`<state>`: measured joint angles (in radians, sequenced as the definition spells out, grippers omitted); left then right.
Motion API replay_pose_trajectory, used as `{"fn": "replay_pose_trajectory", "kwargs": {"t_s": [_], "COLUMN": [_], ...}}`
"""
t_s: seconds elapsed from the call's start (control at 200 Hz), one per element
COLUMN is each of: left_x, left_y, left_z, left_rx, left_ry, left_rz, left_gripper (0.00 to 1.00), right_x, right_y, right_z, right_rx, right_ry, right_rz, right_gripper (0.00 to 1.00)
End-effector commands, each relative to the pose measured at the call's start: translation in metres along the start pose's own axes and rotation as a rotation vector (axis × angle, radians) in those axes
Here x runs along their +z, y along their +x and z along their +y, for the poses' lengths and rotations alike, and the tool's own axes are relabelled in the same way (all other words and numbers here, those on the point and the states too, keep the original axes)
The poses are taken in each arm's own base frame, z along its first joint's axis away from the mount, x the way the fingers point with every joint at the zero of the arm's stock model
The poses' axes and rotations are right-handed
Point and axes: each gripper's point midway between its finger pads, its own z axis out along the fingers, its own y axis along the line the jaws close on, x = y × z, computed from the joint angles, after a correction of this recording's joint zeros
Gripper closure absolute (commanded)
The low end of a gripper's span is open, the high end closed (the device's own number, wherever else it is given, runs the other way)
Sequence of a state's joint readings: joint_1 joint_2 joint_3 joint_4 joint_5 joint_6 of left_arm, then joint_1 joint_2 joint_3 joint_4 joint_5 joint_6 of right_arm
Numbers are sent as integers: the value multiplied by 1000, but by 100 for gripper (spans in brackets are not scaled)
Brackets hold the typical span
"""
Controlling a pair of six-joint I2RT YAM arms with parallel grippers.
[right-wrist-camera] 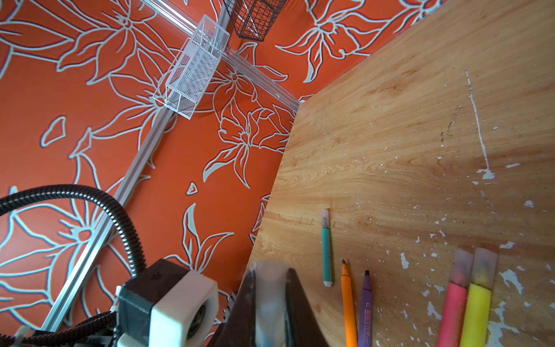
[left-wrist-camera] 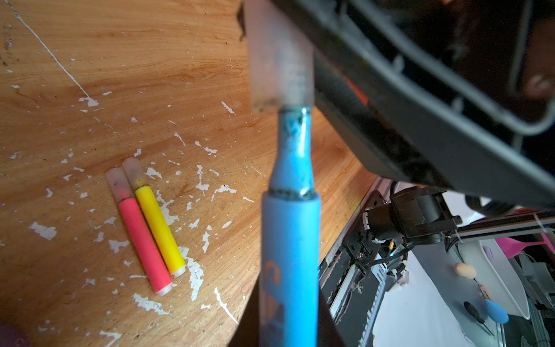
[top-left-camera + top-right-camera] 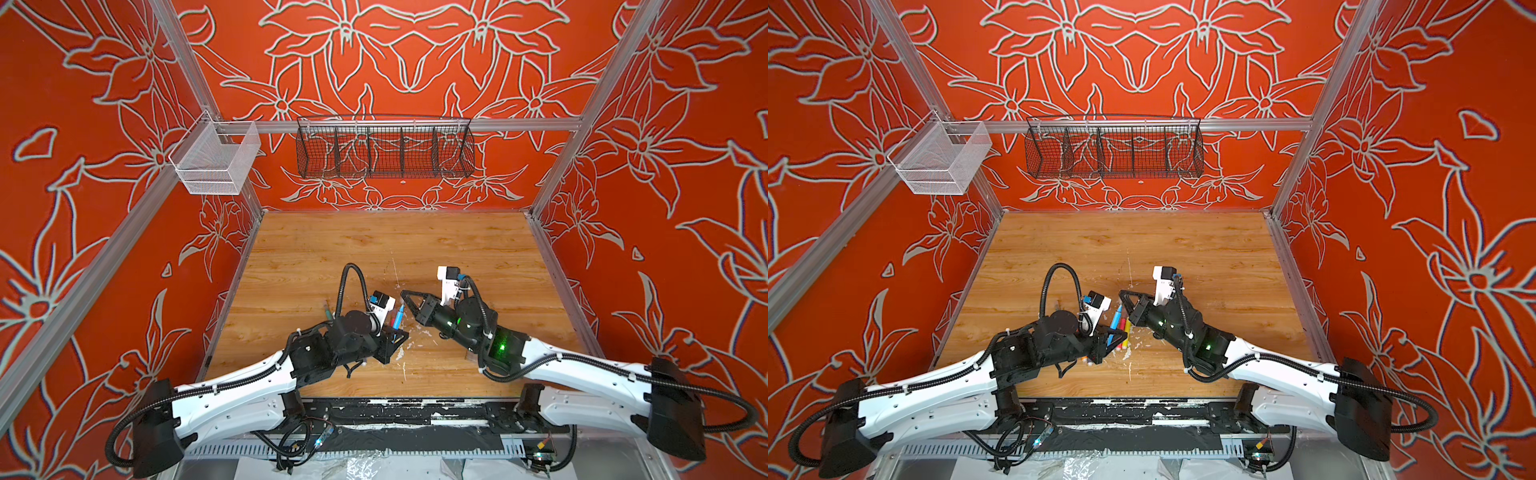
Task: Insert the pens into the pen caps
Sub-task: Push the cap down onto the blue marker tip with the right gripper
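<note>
Left gripper [image 3: 392, 334] clenched on the blue pen [image 2: 289, 240], right gripper [image 1: 270, 303] pinching a clear cap [image 2: 280, 60], and the tip is just inside the cap's mouth, neck exposed! The danger, as I read it: pen and cap look slightly out of line, so a hard push could jam, twist the cap in the pads or pop it loose. Out on the table [image 1: 390, 120], the pink pen [image 2: 144, 243] and yellow pen [image 2: 160, 228] lie capped side by side, while the orange pen [image 1: 348, 306] and purple pen [image 1: 365, 306] lie bare, close enough for a slipping arm to scatter

Top views look down from high on the table [image 3: 457, 249]; close wrist views share the yellow pen [image 2: 159, 231].
</note>
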<state>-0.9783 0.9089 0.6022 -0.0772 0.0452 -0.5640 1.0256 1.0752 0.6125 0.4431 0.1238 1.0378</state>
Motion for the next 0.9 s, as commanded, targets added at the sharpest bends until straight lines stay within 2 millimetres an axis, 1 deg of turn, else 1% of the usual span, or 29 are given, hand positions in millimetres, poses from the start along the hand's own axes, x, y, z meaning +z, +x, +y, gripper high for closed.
{"fn": "replay_pose_trajectory", "kwargs": {"t_s": [0.0, 0.055, 0.24, 0.36, 0.46, 0.54, 0.585, 0.681, 0.746, 0.891], "left_x": [-6, -7, -10, -16, -22, -25, -26, -24, -21, -17], "left_y": [-37, -44, -65, -73, -77, -76, -74, -63, -53, -36], "left_z": [-10, -12, -27, -39, -42, -42, -41, -36, -32, -27], "left_rx": [-9, -25, -52, -60, -65, -52, -43, -26, -14, 13], "left_ry": [22, 40, 139, 215, 235, 233, 230, 219, 220, 224], "left_rz": [-98, -105, -127, -141, -151, -153, -148, -120, -93, -43], "left_gripper": [100, 100, 100, 100, 100, 100, 100, 100, 100, 100], "right_x": [0, 0, -2, -3, -4, -7, -11, -21, -30, -49], "right_y": [13, 15, 22, 26, 31, 31, 29, 19, 10, -9], "right_z": [-5, -6, -2, -2, -1, -4, -7, -6, 0, 19], "right_rx": [24, 24, 9, -1, -19, -33, -42, -69, -90, -133], "right_ry": [-8, -13, -40, -56, -76, -59, -39, -20, -25, -64], "right_rz": [35, 40, 57, 67, 84, 84, 77, 52, 30, -15], "right_gripper": [100, 100, 100, 100, 100, 88, 83, 72, 62, 47]}}
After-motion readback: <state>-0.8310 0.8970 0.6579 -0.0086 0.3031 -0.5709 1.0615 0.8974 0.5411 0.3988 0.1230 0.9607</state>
